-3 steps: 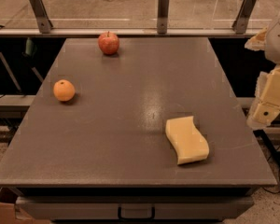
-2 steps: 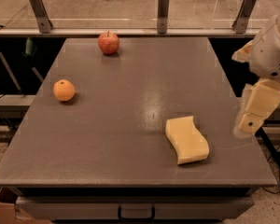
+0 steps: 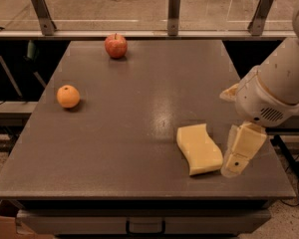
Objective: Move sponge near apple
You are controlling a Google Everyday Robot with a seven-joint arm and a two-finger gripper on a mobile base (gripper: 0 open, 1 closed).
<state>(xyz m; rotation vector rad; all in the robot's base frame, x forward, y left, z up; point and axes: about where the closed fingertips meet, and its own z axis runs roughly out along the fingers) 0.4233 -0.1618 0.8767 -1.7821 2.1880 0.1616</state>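
The sponge (image 3: 199, 149) lies flat near the front right of the table (image 3: 124, 148), well apart from the apple (image 3: 116, 46), which stands upright at the far edge, left of centre. An orange (image 3: 68, 96) sits near the left edge. The gripper (image 3: 237, 159) hangs pointing down just beside the sponge's right side; it is spread wide open

Grey table (image 3: 139, 133), sponge (image 3: 199, 149) front right beside gripper (image 3: 236, 161), orange (image 3: 68, 96) left, apple (image 3: 116, 46) at back
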